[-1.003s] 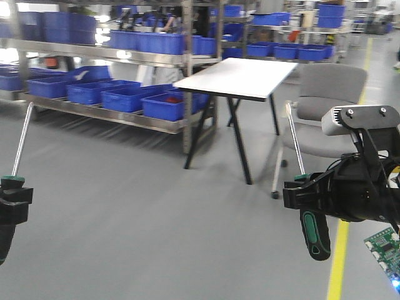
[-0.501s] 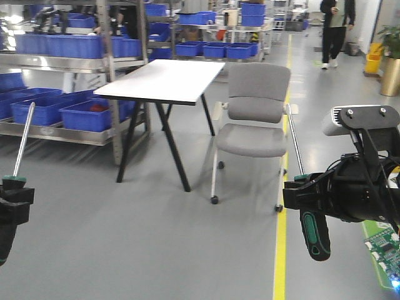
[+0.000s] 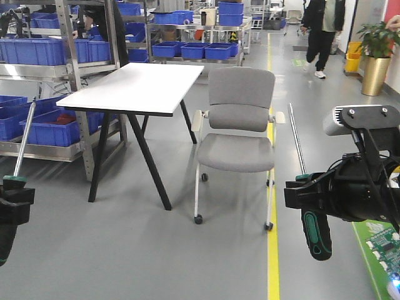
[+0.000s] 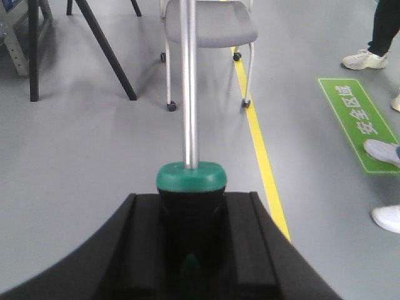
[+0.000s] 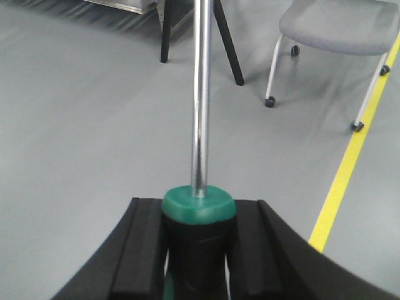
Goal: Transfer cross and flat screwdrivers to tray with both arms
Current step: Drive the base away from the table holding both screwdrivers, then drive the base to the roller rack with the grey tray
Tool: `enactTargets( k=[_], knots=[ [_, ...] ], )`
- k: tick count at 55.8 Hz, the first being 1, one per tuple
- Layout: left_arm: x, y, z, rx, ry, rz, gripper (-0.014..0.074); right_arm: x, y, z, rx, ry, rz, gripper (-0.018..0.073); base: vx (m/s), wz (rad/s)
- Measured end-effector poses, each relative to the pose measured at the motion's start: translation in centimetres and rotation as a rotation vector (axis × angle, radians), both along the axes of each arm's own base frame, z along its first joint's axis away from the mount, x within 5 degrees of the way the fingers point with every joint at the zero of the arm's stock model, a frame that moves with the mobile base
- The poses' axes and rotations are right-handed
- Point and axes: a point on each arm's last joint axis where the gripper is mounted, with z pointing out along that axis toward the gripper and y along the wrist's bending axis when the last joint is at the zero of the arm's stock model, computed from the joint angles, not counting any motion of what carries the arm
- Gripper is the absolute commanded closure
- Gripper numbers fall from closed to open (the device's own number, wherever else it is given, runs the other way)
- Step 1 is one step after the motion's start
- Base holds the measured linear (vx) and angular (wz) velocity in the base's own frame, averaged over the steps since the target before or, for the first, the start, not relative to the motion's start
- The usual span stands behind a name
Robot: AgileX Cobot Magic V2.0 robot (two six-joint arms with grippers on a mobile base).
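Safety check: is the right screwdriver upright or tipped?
Nearly upright: screwdriver clamped by its handle in right end effector, shaft pointing up, leaning slightly.

Screwdrivers: two, left screwdriver (image 3: 23,140), right screwdriver (image 3: 317,234)
Grippers: two, left gripper (image 3: 14,203), right gripper (image 3: 303,195)
Chair (image 3: 240,134): one
Table (image 3: 134,87): one
People (image 3: 322,31): more than one

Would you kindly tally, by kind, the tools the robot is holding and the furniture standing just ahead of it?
Silver-shafted screwdrivers with black-and-green handles: 2, one clamped in the left gripper, one in the right gripper
Grey padded chair on castors: 1
White-topped table with black legs: 1
Total: 4
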Motion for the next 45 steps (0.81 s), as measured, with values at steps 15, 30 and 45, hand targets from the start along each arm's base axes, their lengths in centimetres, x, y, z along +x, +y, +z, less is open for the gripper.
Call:
enactTargets(
  k=[15,30,45],
  knots=[
    [0.0,0.0,0.0,0.0,0.0,0.0,0.0599,-0.01,0.0,-0.01,-0.001,0.001,0.0,0.0567,0.5,0.29],
    [0.0,0.0,0.0,0.0,0.0,0.0,0.0599,-0.01,0.0,-0.02,-0.002,0.002,0.0,0.0567,0.53,0.55],
    [0.0,0.0,0.0,0.0,0.0,0.0,0.0599,-0.01,-0.01,-0.02,-0.002,0.001,0.0,0.0567,0.53,0.68]
  ],
)
